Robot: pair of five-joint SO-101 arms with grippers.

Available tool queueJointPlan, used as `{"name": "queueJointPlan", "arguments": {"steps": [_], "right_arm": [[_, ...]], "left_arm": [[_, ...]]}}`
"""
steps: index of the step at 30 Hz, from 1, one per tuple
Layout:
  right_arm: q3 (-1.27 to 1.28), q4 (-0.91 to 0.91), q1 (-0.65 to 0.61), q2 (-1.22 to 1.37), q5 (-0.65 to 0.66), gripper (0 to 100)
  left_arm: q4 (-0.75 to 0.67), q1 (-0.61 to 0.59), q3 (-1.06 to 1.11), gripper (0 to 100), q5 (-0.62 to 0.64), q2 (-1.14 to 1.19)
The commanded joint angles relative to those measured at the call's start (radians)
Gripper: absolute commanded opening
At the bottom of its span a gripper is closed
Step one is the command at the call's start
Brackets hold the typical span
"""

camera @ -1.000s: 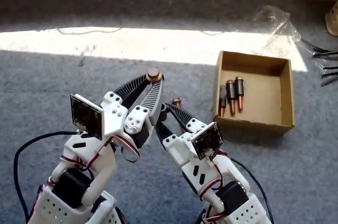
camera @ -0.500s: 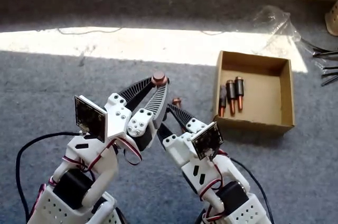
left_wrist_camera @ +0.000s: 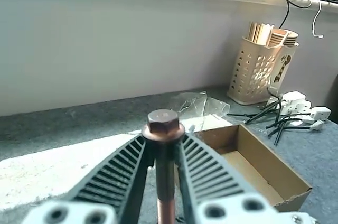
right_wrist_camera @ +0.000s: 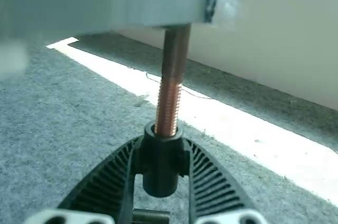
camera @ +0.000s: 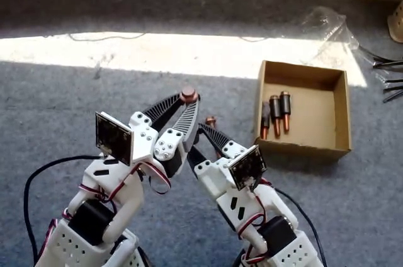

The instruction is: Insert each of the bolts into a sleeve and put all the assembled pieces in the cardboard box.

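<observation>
Looking over the grey, carpet-like surface (camera: 56, 109), you see the cardboard box (camera: 344, 113) to the right with three assembled pieces (camera: 276, 113) inside. Your left gripper (camera: 187, 99) clamps the coppery threaded bolt (left_wrist_camera: 165, 182) below its hex head. The bolt's tip meets the mouth of the black cylindrical sleeve (right_wrist_camera: 158, 168), pinched in your right gripper (camera: 203, 130), with their axes looking aligned.

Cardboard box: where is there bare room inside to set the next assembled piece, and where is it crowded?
In the cardboard box, bare floor lies between the three assembled pieces and the right wall. The pieces crowd the left wall, the side nearest the right gripper.
</observation>
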Motion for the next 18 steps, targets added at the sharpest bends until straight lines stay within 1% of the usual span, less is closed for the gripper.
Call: {"name": "queueJointPlan", "arguments": {"steps": [1,11,18], "right_arm": [[-0.002,-0.033,0.001,-0.008,-0.003,0.5],[-0.002,-0.033,0.001,-0.008,-0.003,0.5],[-0.002,-0.033,0.001,-0.008,-0.003,0.5]], "left_arm": [[-0.034,-0.01,-0.015,2,0.008,0.002],[-0.031,-0.01,-0.005,2,0.008,0.002],[0.054,-0.01,0.004,2,0.008,0.001]]}}
